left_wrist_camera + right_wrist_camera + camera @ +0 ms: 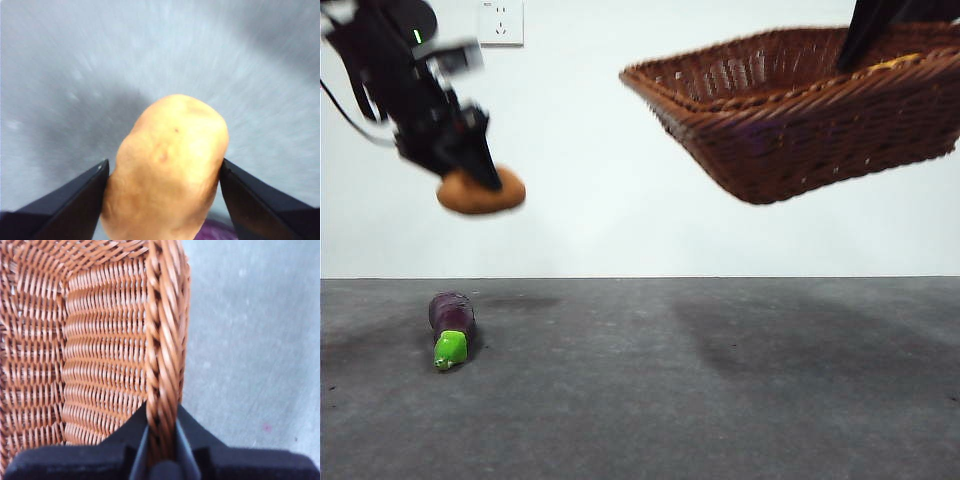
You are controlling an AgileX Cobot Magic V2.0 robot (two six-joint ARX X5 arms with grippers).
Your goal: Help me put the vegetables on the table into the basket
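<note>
The left gripper (480, 175) is clenched on the brown-orange oval potato (481, 192) and holds it high above the dark grey mottled table (720, 400). In the left wrist view the two black jaws press the potato (167, 170) from both sides. The right gripper (161, 440) is closed on the braided rim of the dark brown woven wicker basket (800, 110), so the basket hangs in the air, tilted, well apart from the potato. In the front view a small yellow patch shows just over the near rim of the basket; what it is cannot be told. The dark purple eggplant with the bright green cap (451, 328) lies on the table below the left gripper.

The step in hand seems to be bringing the potato over the basket. To do it well, the left arm should carry the potato across until it is clearly inside the rim, then lower it near the woven bottom before opening. The right gripper should keep the basket steady and more level, because a tilted basket may let the potato roll out.
</note>
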